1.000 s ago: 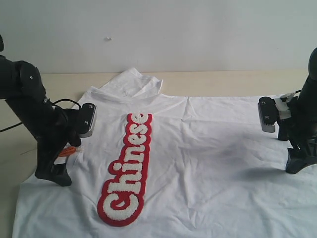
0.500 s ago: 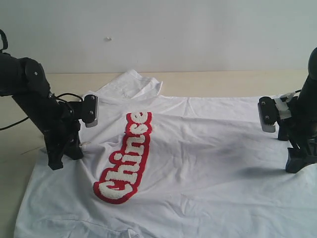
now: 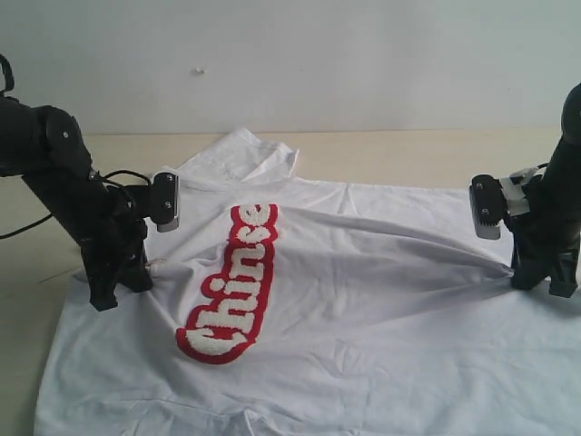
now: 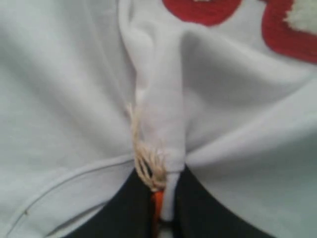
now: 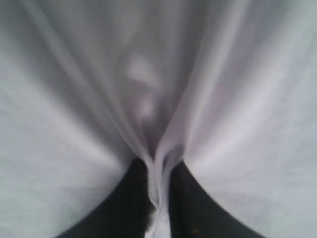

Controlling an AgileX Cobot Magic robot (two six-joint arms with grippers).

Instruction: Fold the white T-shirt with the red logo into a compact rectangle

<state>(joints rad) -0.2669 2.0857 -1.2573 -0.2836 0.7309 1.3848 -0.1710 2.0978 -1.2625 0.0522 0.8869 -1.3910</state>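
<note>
The white T-shirt [image 3: 363,318] lies spread on the table, with the red logo [image 3: 234,286] running lengthwise left of centre. My left gripper [image 3: 118,289] is shut on a pinched fold at the shirt's left edge. In the left wrist view, white cloth [image 4: 163,124], an orange tag [image 4: 156,203] and a beige string [image 4: 143,161] sit between the black jaws of the left gripper [image 4: 161,208], and part of the logo [image 4: 203,7] shows beyond. My right gripper [image 3: 537,277] is shut on the shirt's right edge. The right wrist view shows a ridge of cloth [image 5: 158,163] squeezed in the right gripper [image 5: 158,208].
The light wooden table [image 3: 408,150] shows behind the shirt and along the left side. A pale wall [image 3: 318,54] stands behind it. A sleeve [image 3: 241,154] is bunched at the back. A black cable [image 3: 23,227] trails from the left arm.
My left gripper closed on the shirt's left edge, shifting the logo. My right gripper has just closed on the right edge, raising a taut ridge.
</note>
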